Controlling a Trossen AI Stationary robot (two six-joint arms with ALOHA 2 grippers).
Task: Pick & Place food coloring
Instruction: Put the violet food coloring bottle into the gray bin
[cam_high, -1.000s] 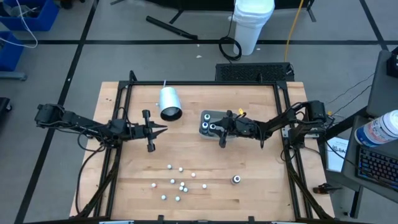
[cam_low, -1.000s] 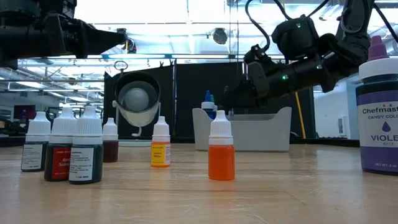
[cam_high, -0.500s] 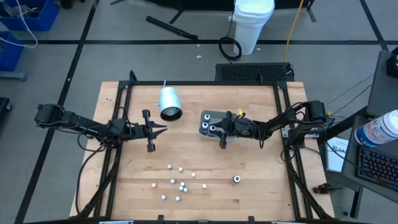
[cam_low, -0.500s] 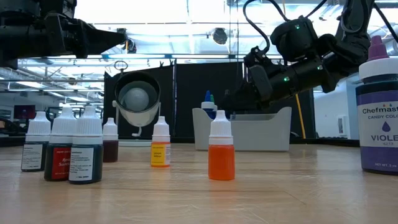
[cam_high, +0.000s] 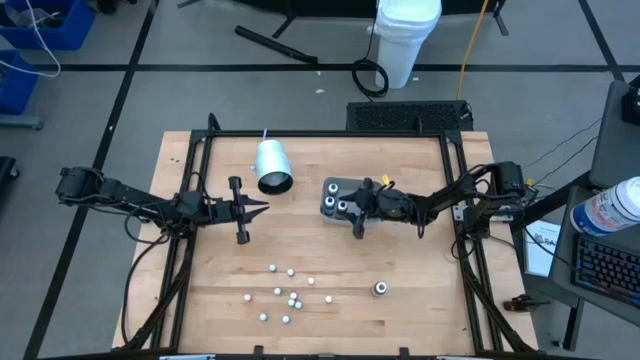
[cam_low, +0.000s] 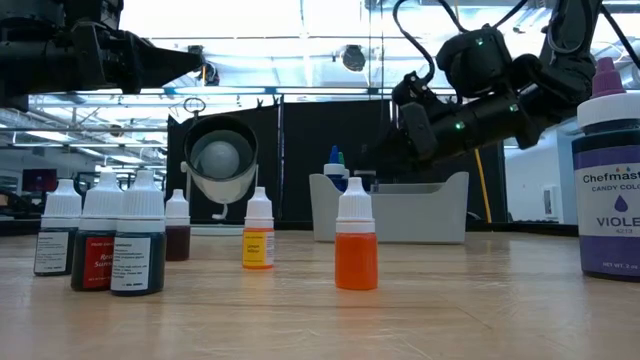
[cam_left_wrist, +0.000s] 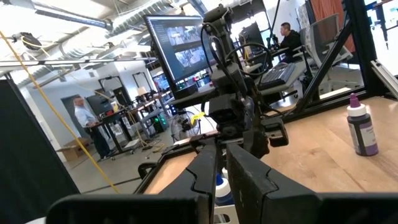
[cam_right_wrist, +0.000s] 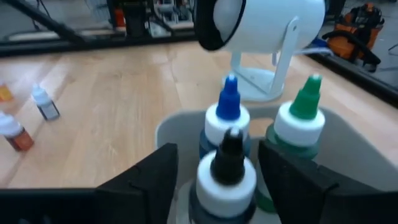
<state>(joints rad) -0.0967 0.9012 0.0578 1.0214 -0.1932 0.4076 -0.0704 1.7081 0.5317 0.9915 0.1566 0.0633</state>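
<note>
A grey tray (cam_high: 335, 186) stands right of the table's middle and holds three food coloring bottles: a blue-topped one (cam_right_wrist: 228, 107), a green-topped one (cam_right_wrist: 306, 113) and a black-topped one (cam_right_wrist: 229, 163). My right gripper (cam_right_wrist: 221, 168) reaches level into the tray from the table's right and is open. One finger stands on either side of the black-topped bottle, which rests upright on the tray floor. My left gripper (cam_high: 258, 208) hangs shut and empty above the table's left half. Several more bottles (cam_high: 285, 295) stand near the front edge.
A white lamp on a stand sits just left of the tray at the back. A larger violet bottle (cam_high: 380, 288) stands at the front right, apart from the small ones. Bare wood lies between the tray and the bottles.
</note>
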